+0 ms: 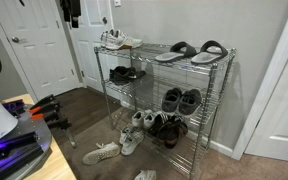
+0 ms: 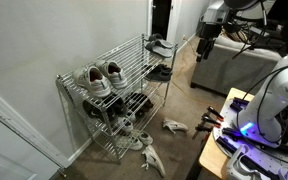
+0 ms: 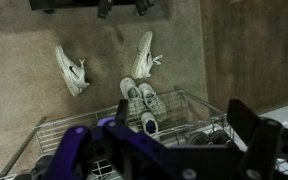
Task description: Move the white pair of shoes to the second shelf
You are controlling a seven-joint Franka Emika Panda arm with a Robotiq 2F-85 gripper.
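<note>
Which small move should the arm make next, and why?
Probably bring the gripper over the white pair of shoes: it sits on the top tier, above the second shelf, and the jaws look open and empty.

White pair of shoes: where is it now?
The white pair of shoes sits on the top wire shelf in both exterior views, at the end opposite the slide sandals.

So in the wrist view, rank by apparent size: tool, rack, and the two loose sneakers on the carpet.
1. Tool, largest, but nearest the camera.
2. Rack, partly hidden by the tool.
3. Left sneaker and right sneaker look alike; I won't rank them.
</note>
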